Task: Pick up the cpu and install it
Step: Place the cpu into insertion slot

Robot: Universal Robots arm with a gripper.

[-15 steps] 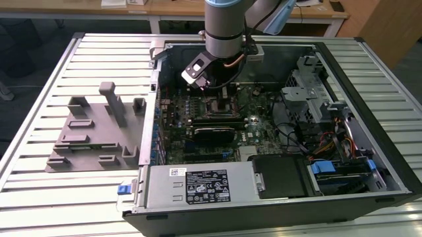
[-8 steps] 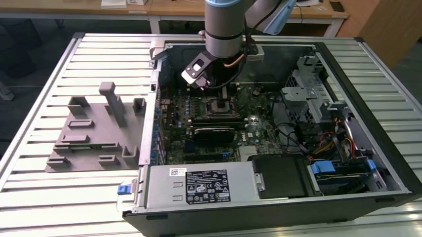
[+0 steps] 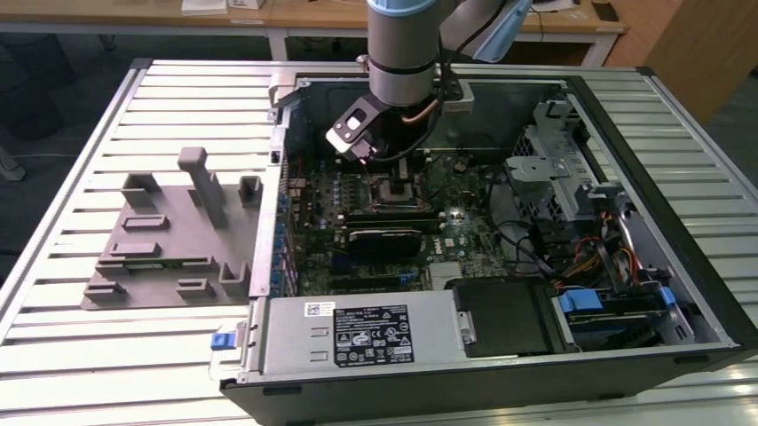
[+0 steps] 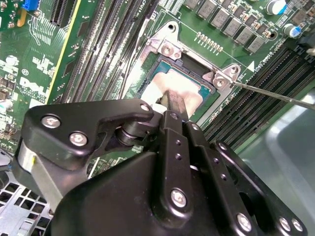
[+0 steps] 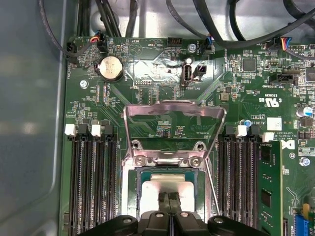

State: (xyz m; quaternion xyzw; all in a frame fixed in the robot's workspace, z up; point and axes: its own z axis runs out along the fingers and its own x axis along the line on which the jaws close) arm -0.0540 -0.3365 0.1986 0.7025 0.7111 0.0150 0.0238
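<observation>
My black metal fingers (image 5: 166,202) are pressed together with no gap, their tips down on the cpu (image 5: 152,191). It is a flat square chip with a pale silver top, lying in its socket on the green motherboard (image 5: 147,78). The shiny steel load plate (image 5: 174,105) stands hinged open, and long dark memory slots (image 5: 93,187) flank the socket.
</observation>
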